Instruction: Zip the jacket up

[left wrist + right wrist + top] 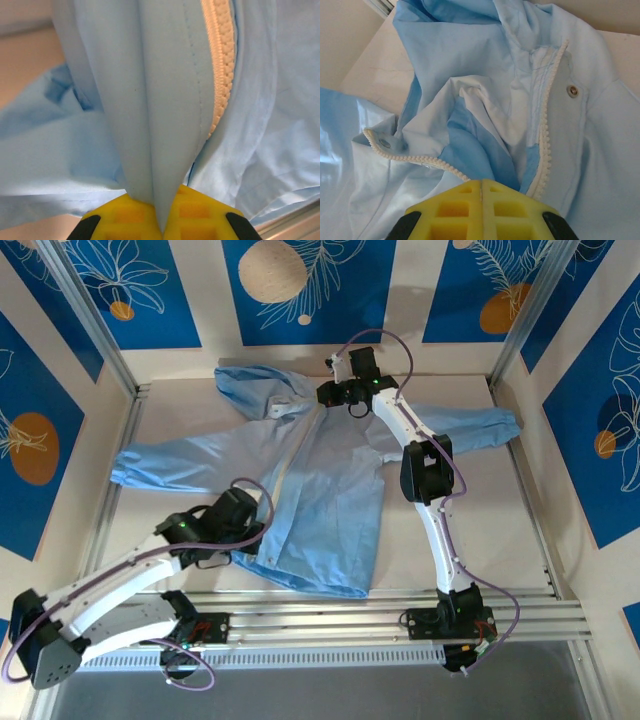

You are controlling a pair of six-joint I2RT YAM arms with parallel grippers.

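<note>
Left wrist view, we see left gripper (pixel 162 222) pinching a jacket (pixel 165 110) fold beside the zipper (pixel 222 60); right wrist view, right gripper (pixel 481 202) fingers (pixel 452 212) pressed together over the open zipper.

The jacket (pixel 330 475) lies on the table (pixel 490 505), hood farthest; left jaws at its near hem; right jaws at its collar.

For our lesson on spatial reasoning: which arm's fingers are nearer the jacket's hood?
Right. The right fingers sit at the collar opening, just beside the hood. The left fingers clamp the front edge near the bottom hem of the jacket, far from it.
</note>
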